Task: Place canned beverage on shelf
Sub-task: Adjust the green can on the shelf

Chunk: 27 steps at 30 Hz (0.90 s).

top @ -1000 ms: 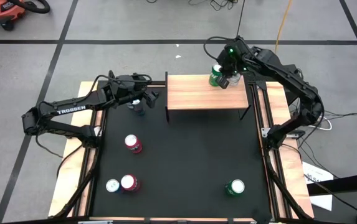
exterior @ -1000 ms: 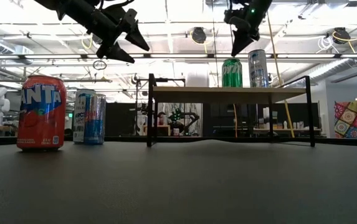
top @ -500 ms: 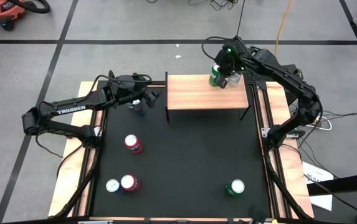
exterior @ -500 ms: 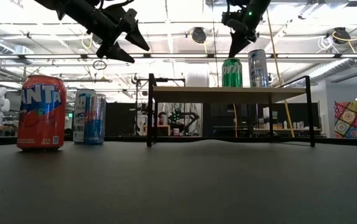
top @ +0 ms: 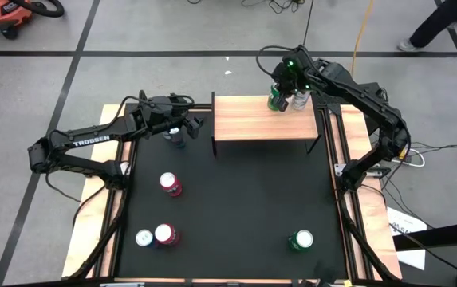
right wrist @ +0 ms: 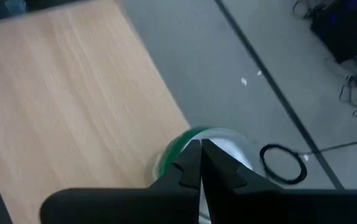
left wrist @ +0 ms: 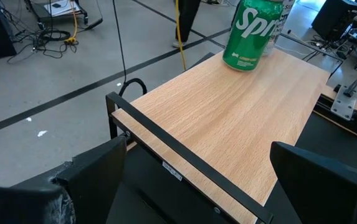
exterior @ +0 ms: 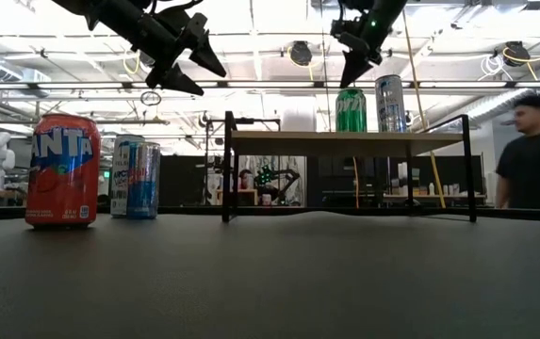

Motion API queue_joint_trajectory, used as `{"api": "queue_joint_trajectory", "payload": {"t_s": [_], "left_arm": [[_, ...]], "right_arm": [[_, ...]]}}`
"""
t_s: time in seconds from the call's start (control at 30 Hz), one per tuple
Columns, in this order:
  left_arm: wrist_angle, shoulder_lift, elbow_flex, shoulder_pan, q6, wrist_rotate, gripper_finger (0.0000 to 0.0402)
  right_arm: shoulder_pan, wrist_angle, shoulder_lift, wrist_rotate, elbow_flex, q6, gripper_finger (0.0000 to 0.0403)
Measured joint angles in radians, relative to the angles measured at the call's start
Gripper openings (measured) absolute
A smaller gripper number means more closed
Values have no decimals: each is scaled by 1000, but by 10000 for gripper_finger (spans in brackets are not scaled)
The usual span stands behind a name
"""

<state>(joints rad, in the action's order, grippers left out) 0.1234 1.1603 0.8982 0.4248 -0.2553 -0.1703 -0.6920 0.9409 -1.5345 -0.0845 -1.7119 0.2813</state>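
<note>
Standing upright on the shelf (top: 264,118), the green can (top: 277,97) and a silver can (exterior: 390,104) just beside it occupy the far right corner of the plank; this much of the placing looks done. The right tool (exterior: 349,75) hangs just above the green can with its fingers pressed together, gripping nothing and apart from the can's top in the low view. The left tool (exterior: 187,68) hovers above the worktop (top: 236,207) near the shelf's left end, fingers spread wide and empty. On the worktop wait a red can (top: 170,184), a pair of cans (top: 155,236) near the front left, and another green can (top: 301,239) at the front right. If more cans are meant for the shelf, those are what remains. A person (exterior: 535,155) stands in the room beyond.
</note>
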Motion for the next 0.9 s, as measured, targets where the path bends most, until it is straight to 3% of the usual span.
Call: {"api": "queue_joint_trajectory", "payload": {"t_s": [0.37, 0.9], "left_arm": [[0, 0, 0, 1, 7, -25, 396], [0, 0, 0, 1, 32, -47, 396]], "right_arm": [[-23, 104, 32, 7, -39, -21, 0], [-35, 46, 8, 10, 18, -7, 0]]}}
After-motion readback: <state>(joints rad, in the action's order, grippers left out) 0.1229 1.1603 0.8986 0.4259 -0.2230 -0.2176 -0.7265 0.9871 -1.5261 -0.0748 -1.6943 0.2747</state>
